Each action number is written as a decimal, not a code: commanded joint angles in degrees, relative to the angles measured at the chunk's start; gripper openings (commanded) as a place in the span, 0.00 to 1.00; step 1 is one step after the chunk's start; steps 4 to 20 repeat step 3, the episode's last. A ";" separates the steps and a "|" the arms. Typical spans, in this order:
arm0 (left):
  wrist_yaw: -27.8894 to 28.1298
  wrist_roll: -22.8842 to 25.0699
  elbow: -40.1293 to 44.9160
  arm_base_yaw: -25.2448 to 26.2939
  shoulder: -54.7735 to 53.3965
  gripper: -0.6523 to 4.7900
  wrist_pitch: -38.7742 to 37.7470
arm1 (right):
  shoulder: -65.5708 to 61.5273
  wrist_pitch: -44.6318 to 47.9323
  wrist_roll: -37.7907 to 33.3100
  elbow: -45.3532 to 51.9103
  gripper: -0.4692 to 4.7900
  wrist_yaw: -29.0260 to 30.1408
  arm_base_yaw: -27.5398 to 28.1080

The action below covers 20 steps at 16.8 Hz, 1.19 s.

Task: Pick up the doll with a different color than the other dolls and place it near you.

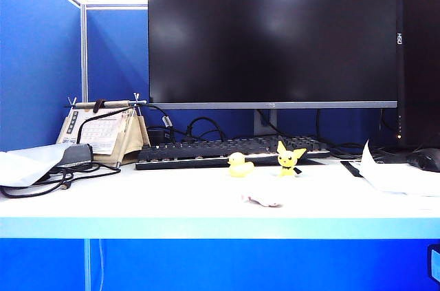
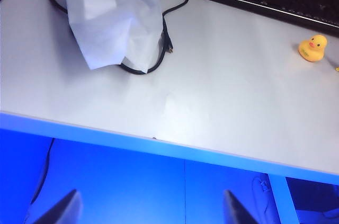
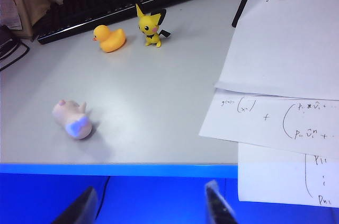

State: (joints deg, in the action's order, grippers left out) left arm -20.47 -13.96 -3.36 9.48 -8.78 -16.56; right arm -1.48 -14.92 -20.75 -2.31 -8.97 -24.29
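**Pale doll lies near the tabletop edge**

Yellow rubber duck [image 3: 110, 39] and pointy-eared figure [image 3: 150, 25] stand by the keyboard [image 1: 230, 151]; the pink-white doll [image 3: 72, 119] lies nearer the edge. Left tool [image 2: 151, 208] and right tool [image 3: 151, 205] hang apart, empty, off the tabletop [image 1: 172, 198]. A clumsy nudge could roll the doll overboard.

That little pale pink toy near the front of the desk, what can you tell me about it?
The pale pink doll is a small, soft-looking toy, low and elongated, whitish pink with a rounded body and small stubby bumps at one end. It lies on its side on the white desk, close to the front edge, apart from the yellow duck and the yellow pointy-eared figure behind it. Only the desk touches it; neither gripper is near.
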 commanded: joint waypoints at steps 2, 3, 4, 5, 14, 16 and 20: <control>-0.15 0.04 -0.15 -0.04 -0.04 0.76 0.74 | 0.04 0.00 -0.07 0.31 0.59 0.00 -0.07; -0.15 0.04 -0.15 -0.04 -0.04 0.76 0.74 | 0.04 0.00 -0.07 0.31 0.59 0.00 -0.07; -0.15 0.04 -0.15 -0.04 -0.04 0.76 0.74 | 0.04 0.00 -0.07 0.31 0.59 0.00 -0.07; -0.15 0.04 -0.15 -0.04 -0.04 0.76 0.74 | 0.04 0.00 -0.07 0.31 0.59 0.00 -0.07; -0.15 0.04 -0.15 -0.04 -0.04 0.76 0.74 | 0.04 0.00 -0.07 0.31 0.59 0.00 -0.07; -0.15 0.04 -0.15 -0.04 -0.04 0.76 0.74 | 0.04 0.00 -0.07 0.31 0.59 0.00 -0.07; -0.15 0.04 -0.15 -0.04 -0.04 0.76 0.74 | 0.04 0.00 -0.07 0.31 0.59 0.00 -0.07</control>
